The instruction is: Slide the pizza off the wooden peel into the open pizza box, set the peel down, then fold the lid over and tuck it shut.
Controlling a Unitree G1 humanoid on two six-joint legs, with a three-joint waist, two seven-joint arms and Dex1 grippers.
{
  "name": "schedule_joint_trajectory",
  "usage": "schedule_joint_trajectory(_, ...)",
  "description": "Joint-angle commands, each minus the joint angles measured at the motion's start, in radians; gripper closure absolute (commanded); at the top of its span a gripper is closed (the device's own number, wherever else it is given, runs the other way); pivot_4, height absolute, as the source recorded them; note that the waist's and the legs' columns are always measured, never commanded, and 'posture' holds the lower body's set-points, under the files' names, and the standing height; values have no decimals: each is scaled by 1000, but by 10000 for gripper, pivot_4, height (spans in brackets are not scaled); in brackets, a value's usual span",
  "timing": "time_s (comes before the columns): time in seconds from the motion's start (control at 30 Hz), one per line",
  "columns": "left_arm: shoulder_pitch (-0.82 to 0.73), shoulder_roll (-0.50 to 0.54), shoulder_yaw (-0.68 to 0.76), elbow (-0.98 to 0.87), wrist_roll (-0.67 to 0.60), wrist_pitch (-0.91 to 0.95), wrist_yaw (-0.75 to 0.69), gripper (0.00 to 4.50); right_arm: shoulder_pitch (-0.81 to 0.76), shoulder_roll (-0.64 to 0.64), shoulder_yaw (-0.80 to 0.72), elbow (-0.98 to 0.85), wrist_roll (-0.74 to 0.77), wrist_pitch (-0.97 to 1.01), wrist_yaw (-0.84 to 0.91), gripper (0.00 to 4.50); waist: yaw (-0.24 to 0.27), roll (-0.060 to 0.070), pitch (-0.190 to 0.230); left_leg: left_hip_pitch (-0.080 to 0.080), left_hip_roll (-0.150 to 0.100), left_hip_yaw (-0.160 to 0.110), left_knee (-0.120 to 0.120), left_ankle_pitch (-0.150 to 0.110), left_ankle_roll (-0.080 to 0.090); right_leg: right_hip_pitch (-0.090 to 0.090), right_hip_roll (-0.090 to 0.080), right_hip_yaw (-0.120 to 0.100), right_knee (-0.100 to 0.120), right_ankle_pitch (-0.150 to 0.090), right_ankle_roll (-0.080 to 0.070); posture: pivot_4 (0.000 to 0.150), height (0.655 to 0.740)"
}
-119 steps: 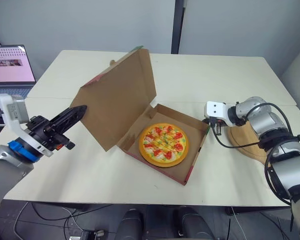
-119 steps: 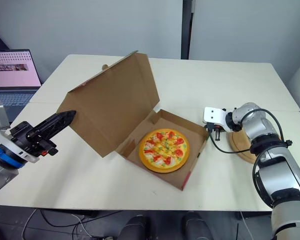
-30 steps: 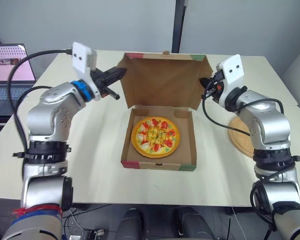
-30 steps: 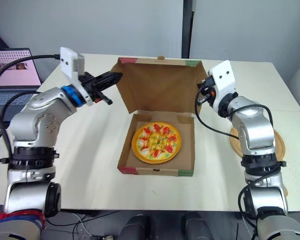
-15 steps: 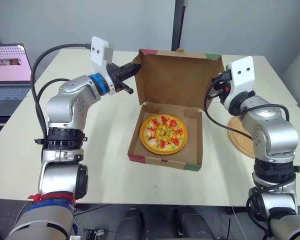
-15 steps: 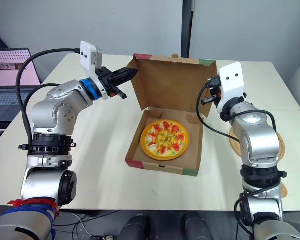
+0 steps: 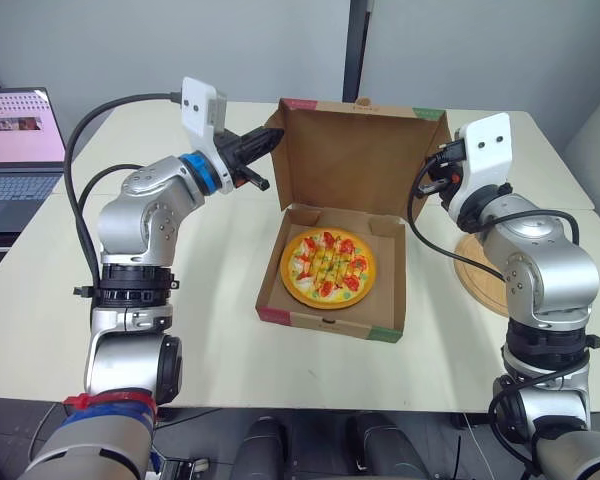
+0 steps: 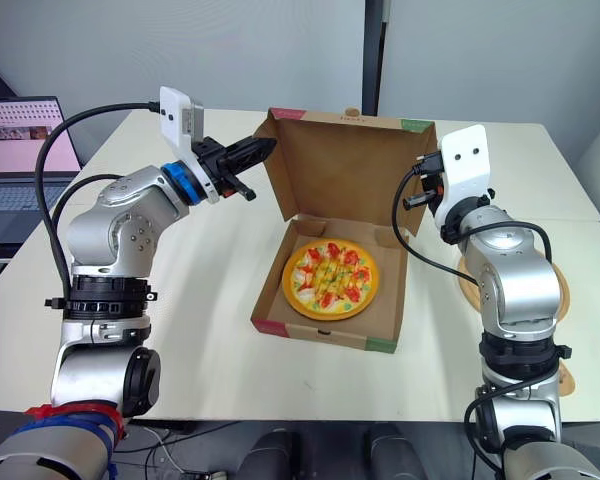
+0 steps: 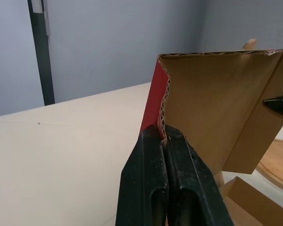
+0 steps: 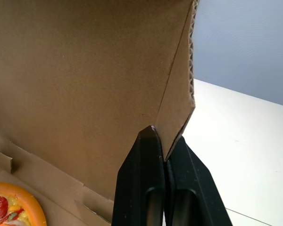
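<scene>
— where's the pizza [image 7: 328,267] on your end?
— i see it lying flat in the bottom of the box [image 7: 325,327], about centred. the box sits mid-table [image 7: 205,310].
— and the peel [image 7: 483,285]?
— down on the table to the right of the box, well apart from it and partly hidden behind my right arm.
— what are the pincers doing?
— my left pincer [image 9: 161,134] is clamped on the left side flap of the lid [image 7: 355,150], with the cardboard edge pinched between both fingers. my right pincer [image 10: 164,137] is squeezed onto the lower corner of the right side flap in the same way.
— so the lid's up?
— yes, it stands about upright behind the pizza, brown inside facing me, held at both sides. it isn't folded over the box yet.
— anything else around?
— a laptop [image 7: 15,140] with its screen open, off to my far left beside the table.
</scene>
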Motion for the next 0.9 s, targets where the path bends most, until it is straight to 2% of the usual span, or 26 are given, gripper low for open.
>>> schedule_joint_trajectory(0.03, -8, -17, -10, -54, -10, 2, 3, 45000, -36, 17, 3, -61, 38, 7, 11, 44815, 0, 0, 0, 0, 0, 0, 0, 0, 0, 0, 0, 0, 0, 0, 0, 1500, 7306)
schedule_joint_trajectory(0.33, 33, -55, 8, -231, -79, 151, 73, 45000, -55, 84, -30, -167, 70, 170, -22, 44815, 0, 0, 0, 0, 1, -1, 0, 0, 0, 0, 0, 0, 1, 0, 0, 1500, 7306)
schedule_joint_trajectory(0.73, 64, -66, 44, -378, -142, 291, 126, 45000, -86, 133, -56, -306, 86, 356, -43, 44815, -1, 0, 0, 0, 1, -1, 0, 0, 0, -1, 0, 0, 1, 0, 0, 1500, 7306)
schedule_joint_trajectory(0.9, 107, -89, 68, -458, -181, 357, 178, 45000, -73, 194, -58, -367, 85, 434, -59, 44815, -1, 0, 0, 0, 1, -1, 0, 0, 0, -1, 0, 0, 1, 0, 0, 1500, 7306)
